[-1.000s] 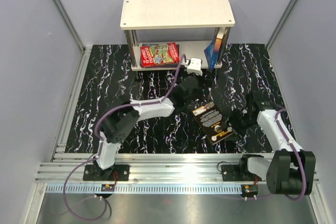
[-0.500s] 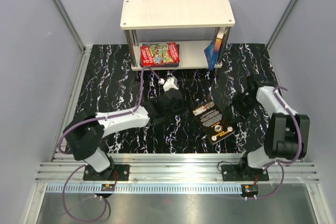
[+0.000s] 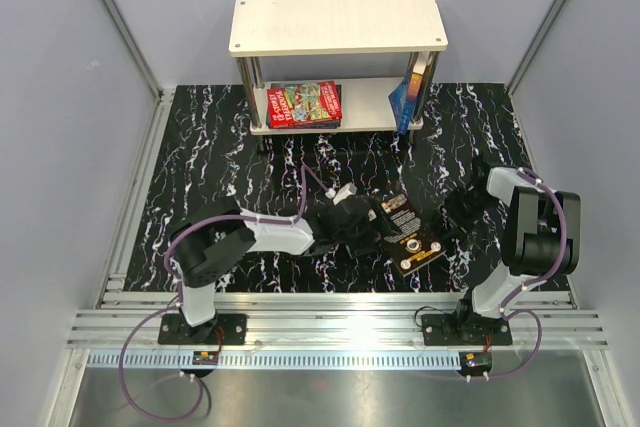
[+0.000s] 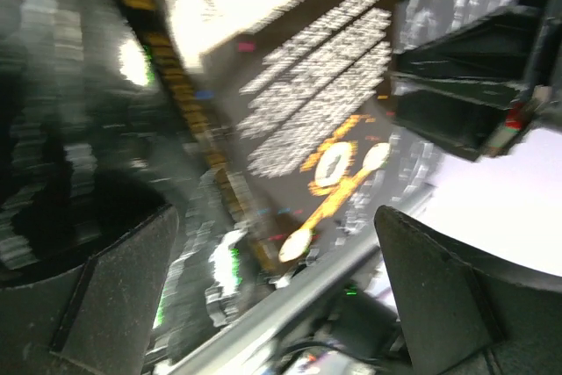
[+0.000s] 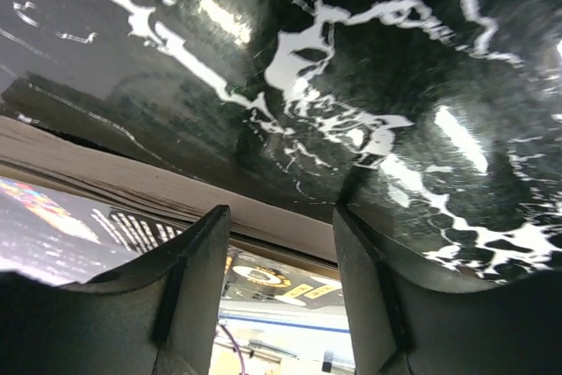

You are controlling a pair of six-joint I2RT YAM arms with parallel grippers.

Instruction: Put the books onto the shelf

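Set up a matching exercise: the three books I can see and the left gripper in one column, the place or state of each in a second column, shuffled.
Column one
1. red book
2. blue book
3. dark book
4. left gripper

Column two
A. flat on the black marbled mat
B. standing on edge at the right end of the shelf
C. open, fingers wide over the dark book
D. lying flat on the shelf's lower board, left part

Pairs: 1-D, 2-B, 3-A, 4-C

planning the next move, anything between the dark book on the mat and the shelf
Nothing visible: bare mat lies between the dark book and the shelf, whose lower board shows a gap between the red book and blue book.
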